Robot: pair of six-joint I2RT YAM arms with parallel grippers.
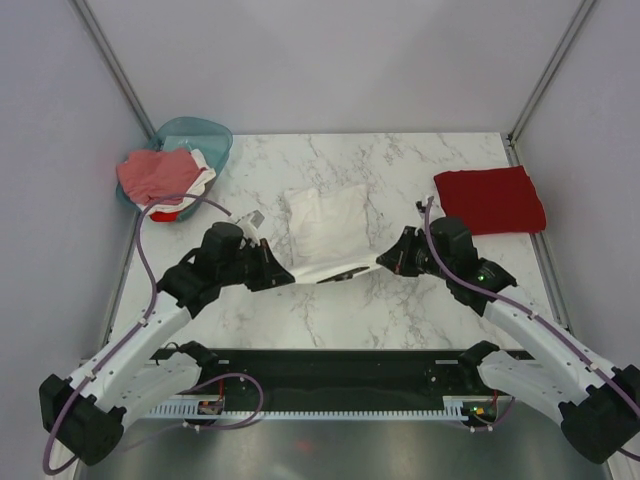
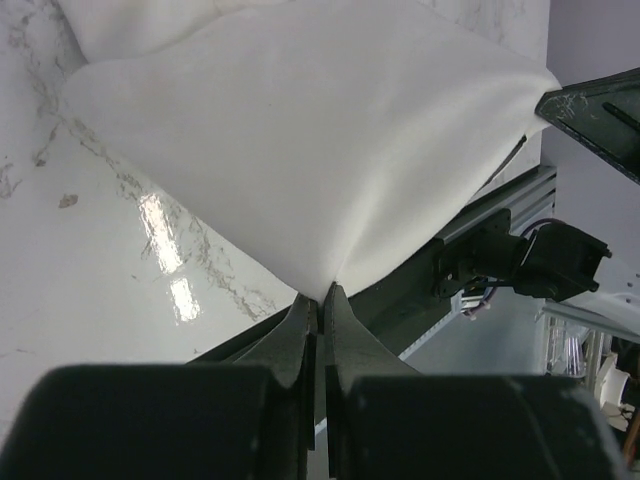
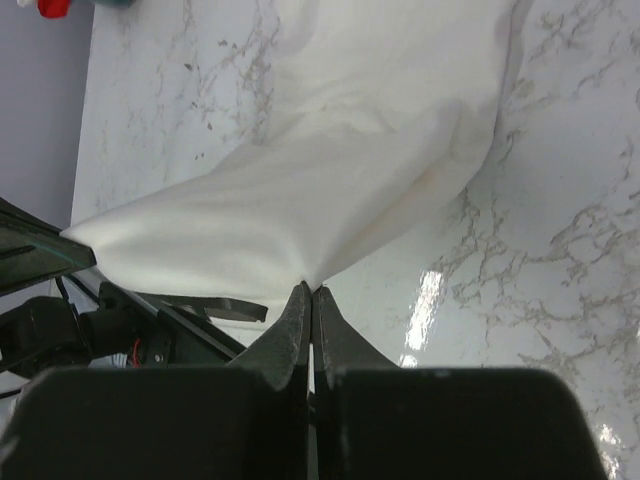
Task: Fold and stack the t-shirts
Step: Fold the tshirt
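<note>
A white t-shirt (image 1: 325, 225) lies partly folded in the middle of the marble table, its near edge lifted and stretched between both grippers. My left gripper (image 1: 290, 273) is shut on its near left corner (image 2: 318, 285). My right gripper (image 1: 380, 259) is shut on its near right corner (image 3: 312, 280). A dark red t-shirt (image 1: 490, 200) lies folded flat at the right. Pinkish-red (image 1: 155, 172) and white (image 1: 205, 165) t-shirts are heaped in the basket at the back left.
The teal plastic basket (image 1: 205, 132) stands at the table's back left corner. Grey walls with metal posts close in the left, right and back. A black rail (image 1: 330, 365) runs along the near edge between the arm bases.
</note>
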